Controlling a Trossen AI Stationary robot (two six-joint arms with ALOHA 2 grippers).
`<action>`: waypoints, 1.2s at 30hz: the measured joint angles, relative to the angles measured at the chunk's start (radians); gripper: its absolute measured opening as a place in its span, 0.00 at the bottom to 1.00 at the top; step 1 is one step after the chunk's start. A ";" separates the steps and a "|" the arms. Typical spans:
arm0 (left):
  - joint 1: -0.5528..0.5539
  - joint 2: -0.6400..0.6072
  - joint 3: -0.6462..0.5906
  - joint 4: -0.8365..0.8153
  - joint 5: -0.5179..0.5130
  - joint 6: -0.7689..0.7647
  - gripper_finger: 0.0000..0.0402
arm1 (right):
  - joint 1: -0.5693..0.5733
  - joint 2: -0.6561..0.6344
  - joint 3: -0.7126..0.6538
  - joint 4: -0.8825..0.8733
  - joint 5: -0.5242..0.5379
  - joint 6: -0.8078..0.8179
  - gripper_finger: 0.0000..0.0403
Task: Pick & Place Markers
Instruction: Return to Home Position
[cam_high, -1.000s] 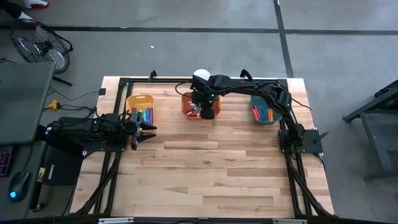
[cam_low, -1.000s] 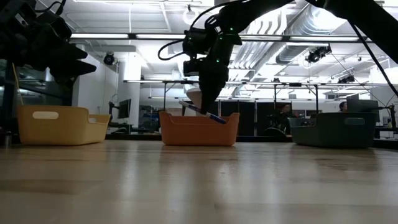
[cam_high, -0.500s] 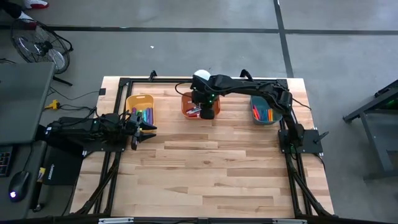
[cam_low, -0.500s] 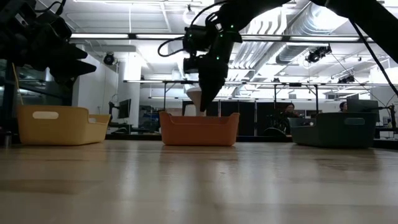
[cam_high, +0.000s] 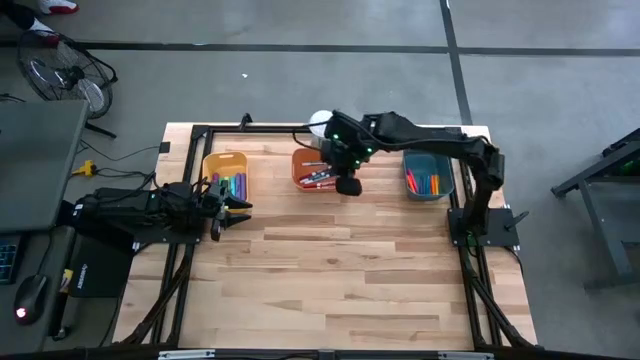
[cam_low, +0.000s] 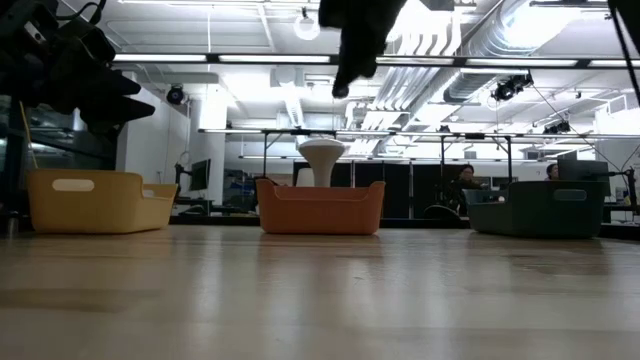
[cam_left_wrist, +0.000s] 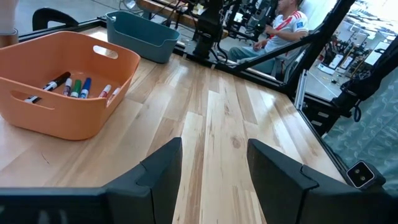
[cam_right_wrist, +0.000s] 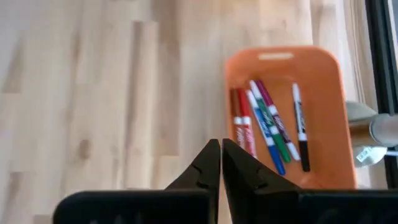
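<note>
- Hanging above the tabletop (cam_high: 340, 270) just beside the orange bin (cam_right_wrist: 311, 56), the right tool (cam_right_wrist: 221, 149) has its fingers pressed together, empty.
- Several markers (cam_right_wrist: 267, 127) lie inside the orange bin; more lie in the yellow bin (cam_high: 212, 165) and the teal bin (cam_high: 445, 165).
- Left tool (cam_left_wrist: 214, 149) waits near the yellow bin, fingers spread.

My dark 2-finger right gripper (cam_high: 348, 185), dipped into the orange plastic bin (cam_high: 299, 165) 1 second ago, now rides high over its near corner, fingertips together, the slim blue marker (cam_right_wrist: 264, 133) gone from them.
</note>
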 joint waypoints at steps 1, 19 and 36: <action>0.000 0.000 0.000 0.000 0.000 0.000 0.44 | 0.015 -0.015 0.000 -0.003 0.000 0.006 0.02; 0.000 0.000 0.000 0.000 0.000 0.000 0.44 | 0.171 -0.237 -0.394 0.216 -0.003 0.129 0.00; 0.000 0.000 0.000 0.000 0.000 0.000 0.44 | 0.245 -0.871 -1.219 0.920 0.002 0.569 0.00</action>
